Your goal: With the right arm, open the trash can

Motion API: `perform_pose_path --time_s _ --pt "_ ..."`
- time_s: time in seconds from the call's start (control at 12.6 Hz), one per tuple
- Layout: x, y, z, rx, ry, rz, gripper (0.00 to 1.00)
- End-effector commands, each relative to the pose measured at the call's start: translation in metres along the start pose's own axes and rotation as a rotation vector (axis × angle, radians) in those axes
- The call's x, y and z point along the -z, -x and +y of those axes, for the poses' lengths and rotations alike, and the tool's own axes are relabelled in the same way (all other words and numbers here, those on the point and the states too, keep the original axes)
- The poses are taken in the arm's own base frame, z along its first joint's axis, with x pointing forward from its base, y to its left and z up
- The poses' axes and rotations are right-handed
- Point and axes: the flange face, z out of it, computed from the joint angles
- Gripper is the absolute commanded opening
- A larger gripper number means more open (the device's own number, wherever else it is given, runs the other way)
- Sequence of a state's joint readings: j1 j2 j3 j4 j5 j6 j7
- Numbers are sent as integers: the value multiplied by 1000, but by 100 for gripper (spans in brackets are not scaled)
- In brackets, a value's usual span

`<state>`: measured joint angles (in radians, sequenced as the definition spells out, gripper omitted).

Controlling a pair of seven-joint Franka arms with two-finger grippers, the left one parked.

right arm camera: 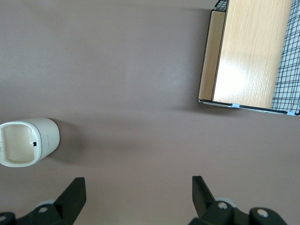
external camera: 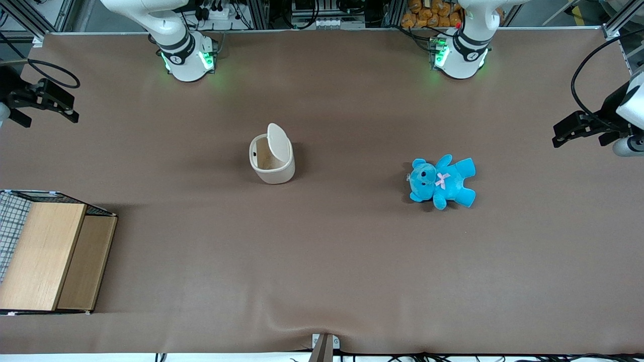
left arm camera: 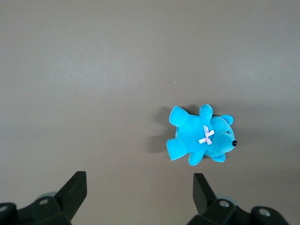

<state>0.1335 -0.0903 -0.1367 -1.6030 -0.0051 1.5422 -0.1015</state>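
Hand (right arm camera: 136, 194) of the right arm hangs wide open and empty over bare brown table (external camera: 322, 261). At its nine o'clock stands the small cream-white plastic trash can (right arm camera: 26, 143), pale lid (external camera: 278, 143) already tipped up. Any careless sweep could topple it.

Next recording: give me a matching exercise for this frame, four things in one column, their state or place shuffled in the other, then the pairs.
Things:
1. trash can
2. teddy bear
3. wooden box
4. gripper

States or places:
A. lying flat, toward the parked arm's end of the table
B. jaws open, holding nothing, off by the working arm's end of the table
C. lid tipped up, inside showing
D. wire mesh on its side, nearest the front camera

Pairs: 1-C, 2-A, 3-D, 4-B
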Motion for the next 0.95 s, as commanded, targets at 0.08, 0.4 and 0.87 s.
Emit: perform_pose_path --time_s 0.08,0.4,0.87 --pt "6 -1 -3 -9 -13 2 100" --pt "6 -1 -1 -13 -13 2 100" --pt "6 -1 -1 -41 -13 2 100"
